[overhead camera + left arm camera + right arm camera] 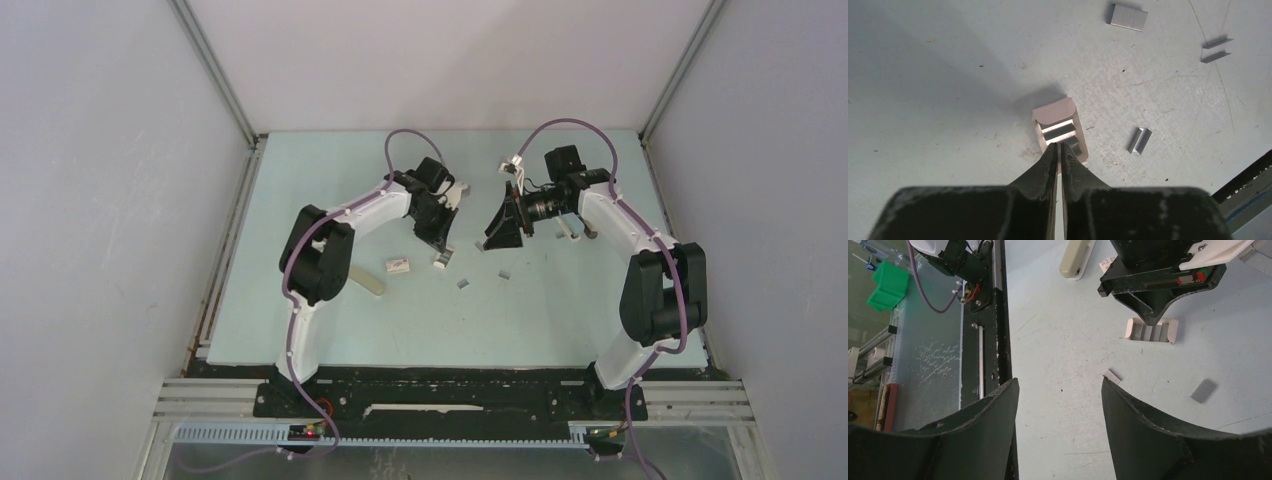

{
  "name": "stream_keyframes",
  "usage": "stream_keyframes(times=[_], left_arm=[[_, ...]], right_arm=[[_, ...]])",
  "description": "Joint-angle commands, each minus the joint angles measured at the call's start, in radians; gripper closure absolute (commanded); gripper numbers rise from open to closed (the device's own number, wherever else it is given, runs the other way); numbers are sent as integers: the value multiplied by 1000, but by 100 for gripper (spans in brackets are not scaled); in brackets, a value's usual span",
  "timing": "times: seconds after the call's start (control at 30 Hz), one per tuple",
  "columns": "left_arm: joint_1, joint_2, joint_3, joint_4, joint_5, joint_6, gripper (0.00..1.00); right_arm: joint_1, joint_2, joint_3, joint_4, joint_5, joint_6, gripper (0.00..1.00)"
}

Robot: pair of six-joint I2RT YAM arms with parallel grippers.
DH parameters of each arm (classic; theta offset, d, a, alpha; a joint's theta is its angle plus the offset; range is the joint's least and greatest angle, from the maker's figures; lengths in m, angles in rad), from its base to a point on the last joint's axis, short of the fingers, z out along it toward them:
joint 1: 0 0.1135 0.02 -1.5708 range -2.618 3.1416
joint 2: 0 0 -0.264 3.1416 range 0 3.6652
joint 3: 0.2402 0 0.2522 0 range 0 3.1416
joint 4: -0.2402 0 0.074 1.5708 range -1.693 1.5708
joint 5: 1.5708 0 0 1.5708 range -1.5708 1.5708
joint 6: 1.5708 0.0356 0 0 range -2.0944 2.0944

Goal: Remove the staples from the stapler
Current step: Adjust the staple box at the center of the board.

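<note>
Pale green tabletop [560, 320] carries loose staples [1129, 16] in several short strips, so I judge the unloading largely done. The cream stapler [1077, 260] lies aside, its magazine unseen. My left gripper [1058, 146], fingers together, touches a small pinkish box [1055, 112] that perhaps holds silvery strips. My right gripper [1060, 381] hangs spread wide, empty.

Left fingers [1040, 172] pressed together, pointing down; right fingers [1148, 432] spread wide.
</note>
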Motion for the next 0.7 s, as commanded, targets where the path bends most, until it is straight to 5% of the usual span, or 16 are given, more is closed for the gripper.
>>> stream_keyframes(times=[0.0,0.17,0.37,0.6,0.67], left_arm=[[-1,-43,16,36,-33,0,88],[3,-214,-124,198,-161,-120,76],[6,-538,-442,459,-393,-251,47],[31,-842,-679,539,-635,-352,4],[62,-907,-736,543,-618,-398,0]], right_arm=[[-1,-7,4,-17,6,-36,29],[53,-14,6,-5,106,-89,29],[163,54,75,31,235,-179,31],[297,310,345,-70,484,-64,55],[326,366,394,-72,535,-40,60]])
